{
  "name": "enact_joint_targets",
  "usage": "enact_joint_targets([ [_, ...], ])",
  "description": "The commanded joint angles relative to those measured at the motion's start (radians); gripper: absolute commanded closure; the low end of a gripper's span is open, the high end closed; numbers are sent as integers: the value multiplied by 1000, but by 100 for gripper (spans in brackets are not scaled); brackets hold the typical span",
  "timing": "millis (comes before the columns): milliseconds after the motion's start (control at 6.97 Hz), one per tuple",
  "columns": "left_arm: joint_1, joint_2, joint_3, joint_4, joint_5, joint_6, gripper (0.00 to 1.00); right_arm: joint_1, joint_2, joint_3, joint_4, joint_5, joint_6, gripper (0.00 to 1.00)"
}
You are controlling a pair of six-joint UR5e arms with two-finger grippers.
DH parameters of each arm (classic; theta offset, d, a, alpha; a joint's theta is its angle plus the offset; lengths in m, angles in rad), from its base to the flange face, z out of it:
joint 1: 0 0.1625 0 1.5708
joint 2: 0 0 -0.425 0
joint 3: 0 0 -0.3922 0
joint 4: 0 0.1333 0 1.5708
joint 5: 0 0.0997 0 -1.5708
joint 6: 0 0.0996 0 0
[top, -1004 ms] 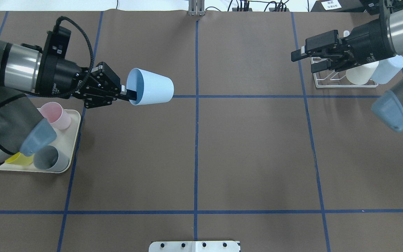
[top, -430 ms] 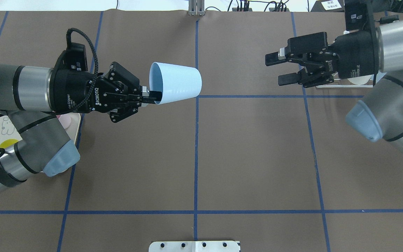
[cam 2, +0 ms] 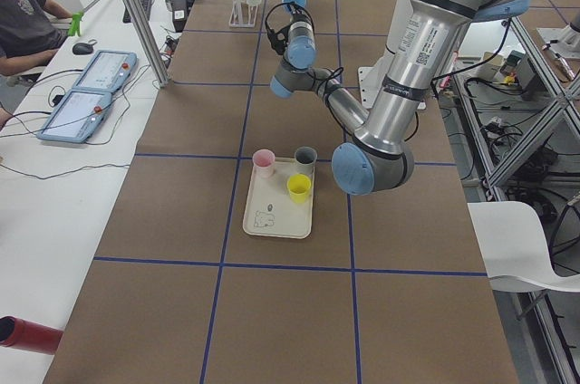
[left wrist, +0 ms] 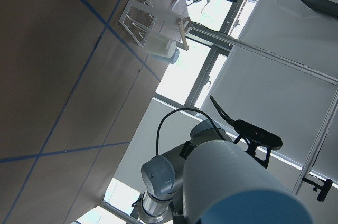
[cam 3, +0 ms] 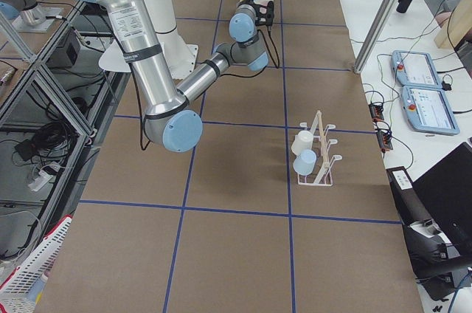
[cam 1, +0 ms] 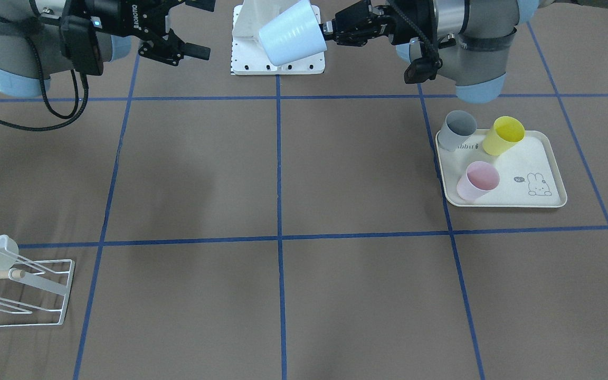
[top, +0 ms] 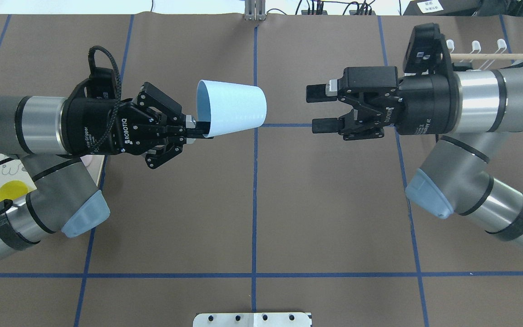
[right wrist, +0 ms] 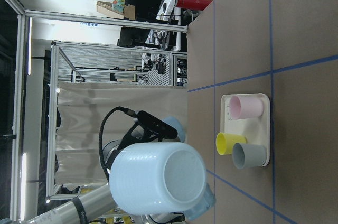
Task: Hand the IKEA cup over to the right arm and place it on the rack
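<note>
Left claw (top: 200, 131) pinches the blue cup (top: 232, 111) by its rim; right claw (top: 318, 110) spread, clear of it — early release or a skewed grab could drop it

On my table (cam 1: 335, 169) I see a cream rabbit-print tray (cam 1: 520, 163) holding three cups, open side up: grey cup (cam 1: 457, 130) and yellow cup (cam 1: 503, 135) side by side, pink cup (cam 1: 477, 181) apart from both
</note>
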Motion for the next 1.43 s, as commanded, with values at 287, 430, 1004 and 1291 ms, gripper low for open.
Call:
enact_joint_targets([
  [287,57,0,-1,-154,8,-189,100,-52,65,-71,129,-42,22,2],
  [430,59,-3,-4,-154,34,-195,100,-59,67,-72,139,-44,25,2],
  [1004,95,-16,-12,-162,89,-195,100,-118,87,-76,216,-130,80,2],
  [1291,106,-16,-12,-162,89,-195,100,-118,87,-77,227,-145,83,2],
])
